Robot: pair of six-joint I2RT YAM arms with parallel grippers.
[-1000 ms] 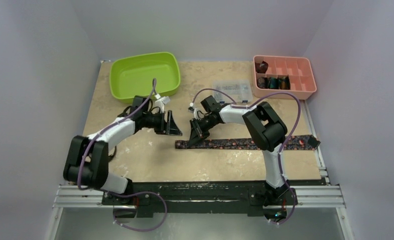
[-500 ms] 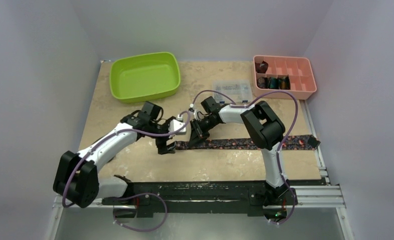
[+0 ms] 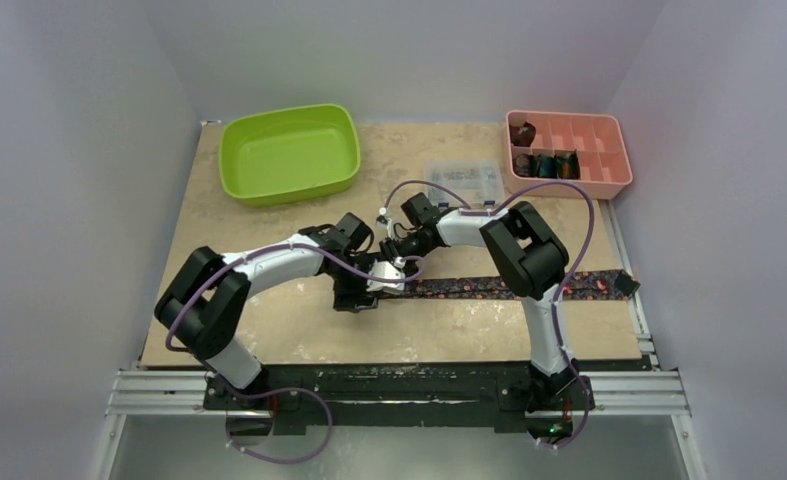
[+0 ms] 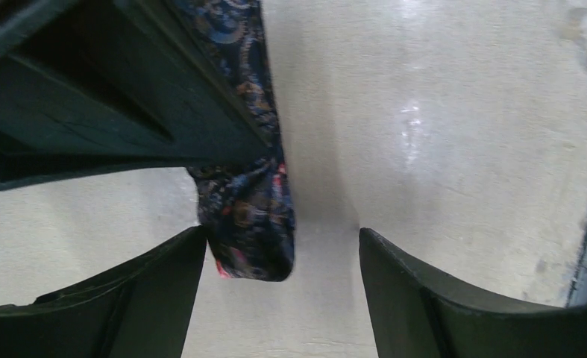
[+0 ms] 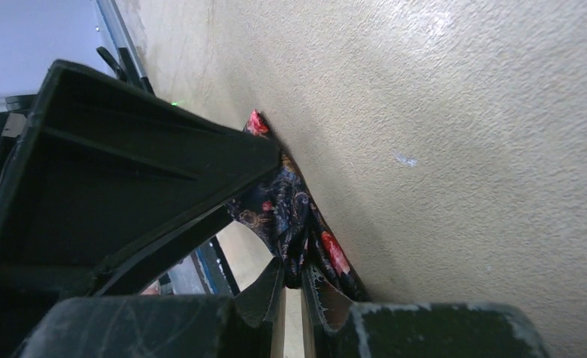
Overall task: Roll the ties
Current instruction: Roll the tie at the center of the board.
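black tie lies left-to-right; right end effector pinches it, left end effector apart.

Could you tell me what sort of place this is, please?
Probably a robot test cell, not a home: two arms bolted to a rail, plain pale walls around the table, a tie laid out.

black floral tie lies stretched out, left end bunched.
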